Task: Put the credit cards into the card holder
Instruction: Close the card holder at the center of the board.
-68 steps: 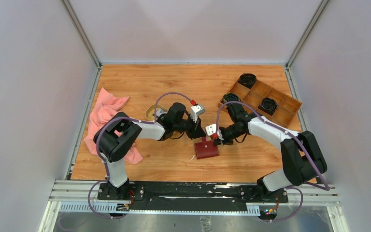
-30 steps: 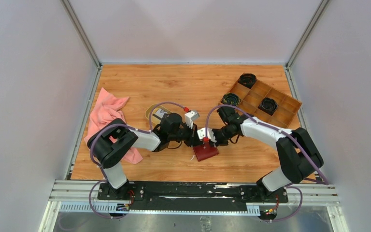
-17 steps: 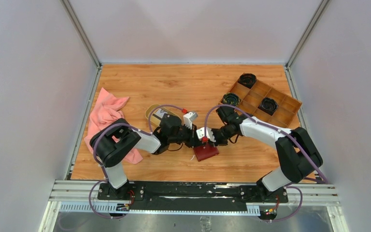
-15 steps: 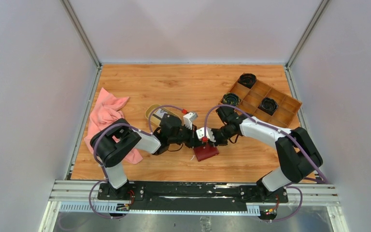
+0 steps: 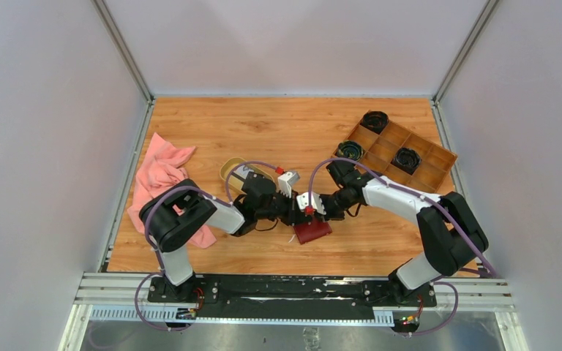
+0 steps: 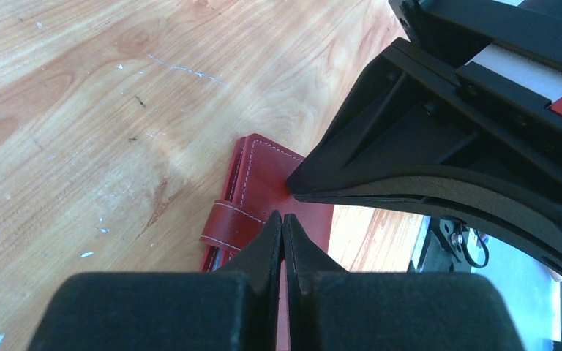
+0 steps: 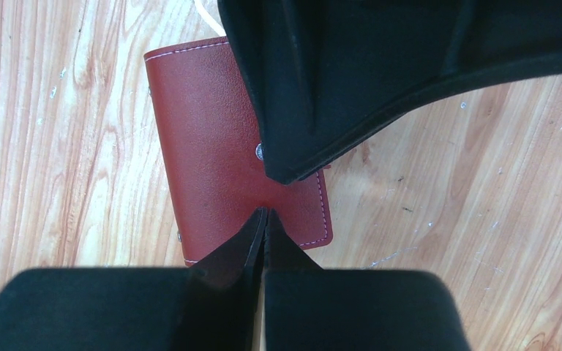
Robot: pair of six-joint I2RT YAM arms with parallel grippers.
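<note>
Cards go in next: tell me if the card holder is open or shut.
Shut: the card holder lies folded flat, snap tab wrapped round its edge, no pockets showing.

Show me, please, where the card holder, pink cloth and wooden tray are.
card holder (image 7: 212, 139): right wrist view, middle of leather cover.
pink cloth (image 5: 157, 172): top view, upper folds.
wooden tray (image 5: 432, 172): top view, bare right compartment.

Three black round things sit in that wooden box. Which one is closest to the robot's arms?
The black round thing in the wooden tray's leftmost corner, just beside the right arm; the other two sit farther back and farther right.
</note>
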